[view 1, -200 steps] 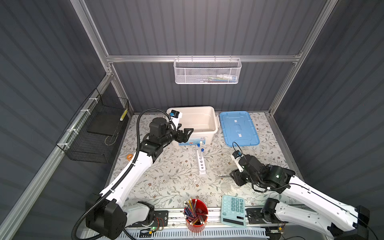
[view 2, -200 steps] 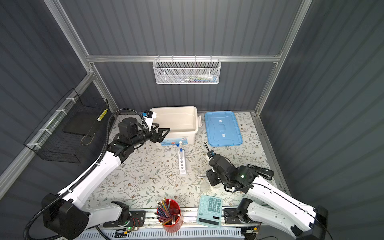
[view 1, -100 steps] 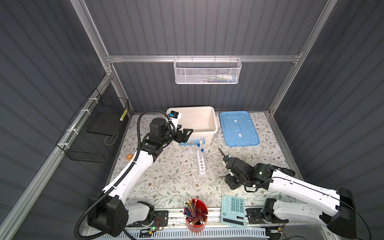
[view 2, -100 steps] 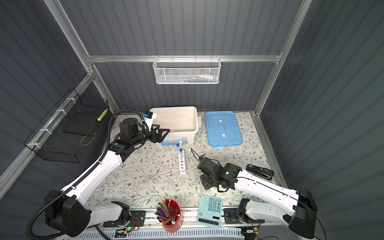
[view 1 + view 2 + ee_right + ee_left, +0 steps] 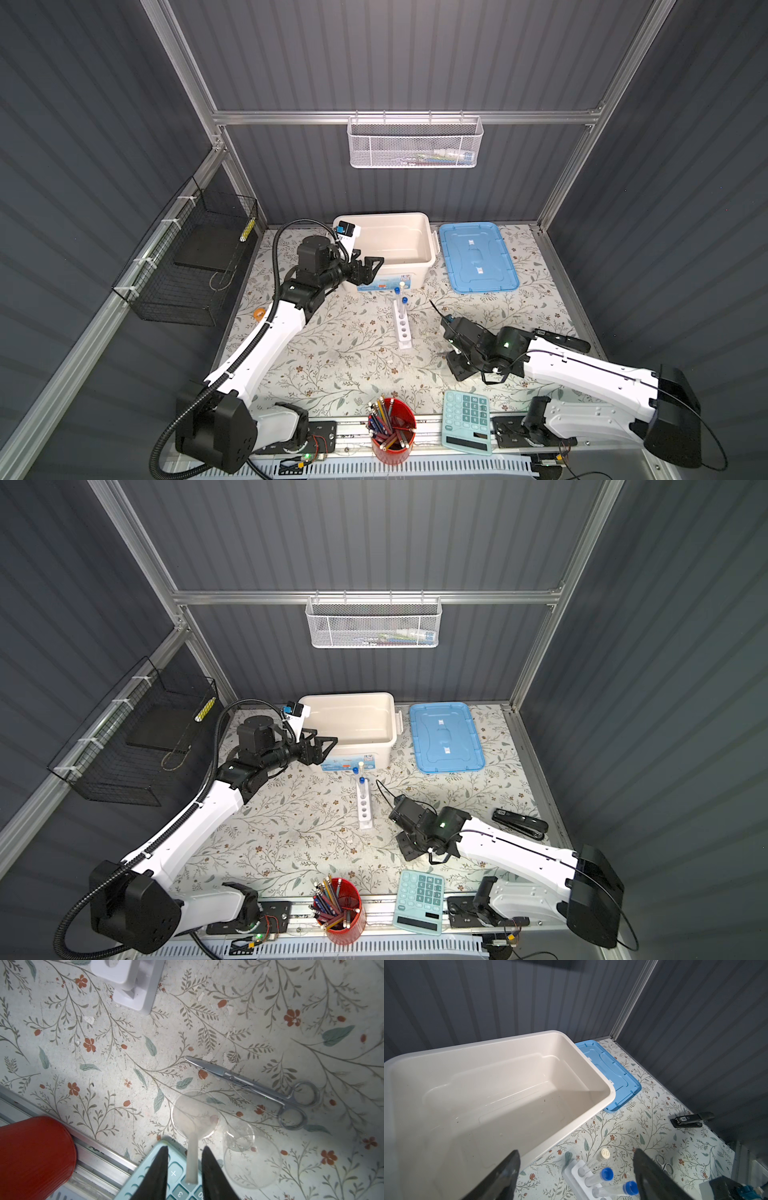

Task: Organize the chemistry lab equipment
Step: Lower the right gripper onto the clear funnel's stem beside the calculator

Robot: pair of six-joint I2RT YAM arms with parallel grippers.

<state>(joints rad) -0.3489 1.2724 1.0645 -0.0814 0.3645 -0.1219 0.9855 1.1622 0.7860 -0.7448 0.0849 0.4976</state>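
Glass funnel (image 5: 194, 1113) stem inside right hand (image 5: 184, 1148) — fingers apart, unclamped | left hand (image 5: 575, 1151) — wide apart

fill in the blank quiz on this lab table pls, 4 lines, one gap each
1. The ___ pincer straddles the funnel's stem.
2. ___ blue-capped test tubes stand in the white rack.
3. The lid lying beside the bin is ___.
4. The pencils stand in a ___ cup.
Missing words: right; two; blue; red

White arms (image 5: 266, 345), black joints (image 5: 505, 347), cables (image 5: 279, 237)
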